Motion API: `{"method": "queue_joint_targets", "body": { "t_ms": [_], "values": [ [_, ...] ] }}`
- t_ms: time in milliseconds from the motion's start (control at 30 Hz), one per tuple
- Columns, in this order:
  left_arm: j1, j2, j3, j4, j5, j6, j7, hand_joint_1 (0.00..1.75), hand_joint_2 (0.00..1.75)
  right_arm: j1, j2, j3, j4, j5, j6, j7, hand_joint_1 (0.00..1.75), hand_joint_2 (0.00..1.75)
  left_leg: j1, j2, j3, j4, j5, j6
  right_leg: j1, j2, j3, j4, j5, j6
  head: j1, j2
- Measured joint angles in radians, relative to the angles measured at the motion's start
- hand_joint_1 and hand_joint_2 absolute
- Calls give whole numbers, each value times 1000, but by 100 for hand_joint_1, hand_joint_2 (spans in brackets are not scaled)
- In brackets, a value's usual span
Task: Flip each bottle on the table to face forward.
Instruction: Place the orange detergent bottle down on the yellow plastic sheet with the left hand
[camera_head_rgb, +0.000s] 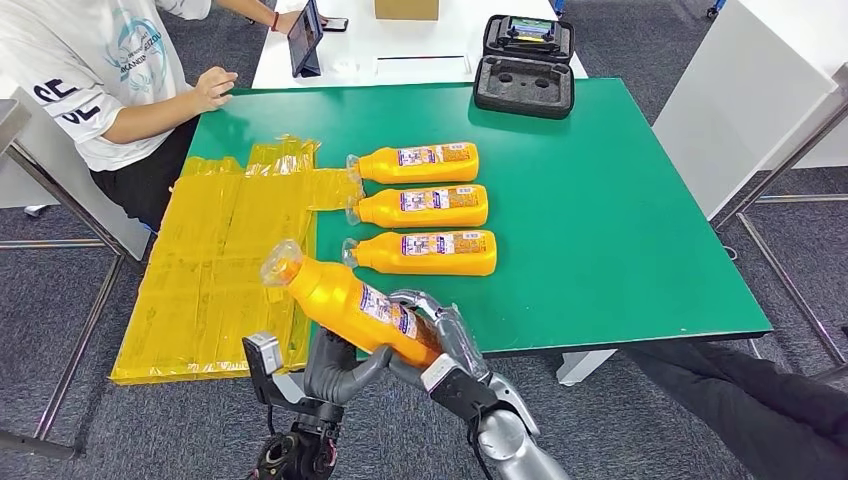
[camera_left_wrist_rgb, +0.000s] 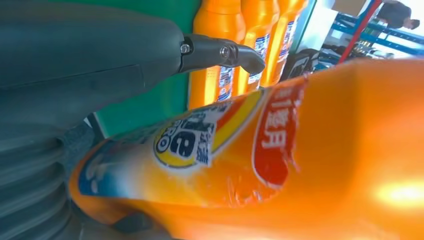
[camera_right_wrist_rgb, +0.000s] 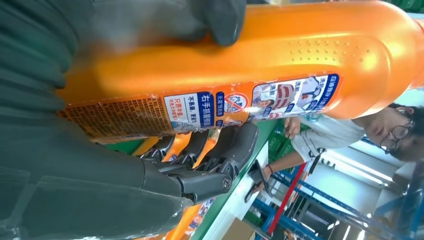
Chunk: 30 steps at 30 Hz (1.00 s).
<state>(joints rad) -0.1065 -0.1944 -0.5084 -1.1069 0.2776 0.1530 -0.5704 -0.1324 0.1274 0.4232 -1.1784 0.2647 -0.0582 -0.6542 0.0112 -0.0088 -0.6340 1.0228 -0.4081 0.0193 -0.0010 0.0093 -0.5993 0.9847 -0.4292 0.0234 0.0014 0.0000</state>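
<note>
an orange bottle (camera_head_rgb: 352, 306) with a clear cap and a blue-and-white label lies tilted over the bench's (camera_head_rgb: 620, 240) near edge, gripped by the right hand (camera_head_rgb: 440, 345) and left hand (camera_head_rgb: 335, 372). three matching bottles (camera_head_rgb: 425, 207) lie in a row, caps pointing left.

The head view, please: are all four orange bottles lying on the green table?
No, three bottles lie in a row on the green table, while the fourth bottle is held up off it by the right robot hand.

Green table (camera_head_rgb: 620, 200) sits on grey carpet floor (camera_head_rgb: 60, 300), a white table (camera_head_rgb: 420, 45) butting its far edge, white panel (camera_head_rgb: 740, 110) off its right side.
</note>
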Motion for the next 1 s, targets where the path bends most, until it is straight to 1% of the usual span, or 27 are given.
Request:
{"method": "queue_joint_targets", "body": {
  "t_ms": [367,1000],
  "values": [
    [-2,-1,0,2,13,-6,-37,0,175,5,0,14,5,38,65,4,175,175,0,0,0,0,0,0,0,0,0,0,0,0,0,0],
    [-1,-1,1,3,34,-30,-28,0,175,11,0,16,6,86,78,15,175,175,0,0,0,0,0,0,0,0,0,0,0,0,0,0]
  ]
}}
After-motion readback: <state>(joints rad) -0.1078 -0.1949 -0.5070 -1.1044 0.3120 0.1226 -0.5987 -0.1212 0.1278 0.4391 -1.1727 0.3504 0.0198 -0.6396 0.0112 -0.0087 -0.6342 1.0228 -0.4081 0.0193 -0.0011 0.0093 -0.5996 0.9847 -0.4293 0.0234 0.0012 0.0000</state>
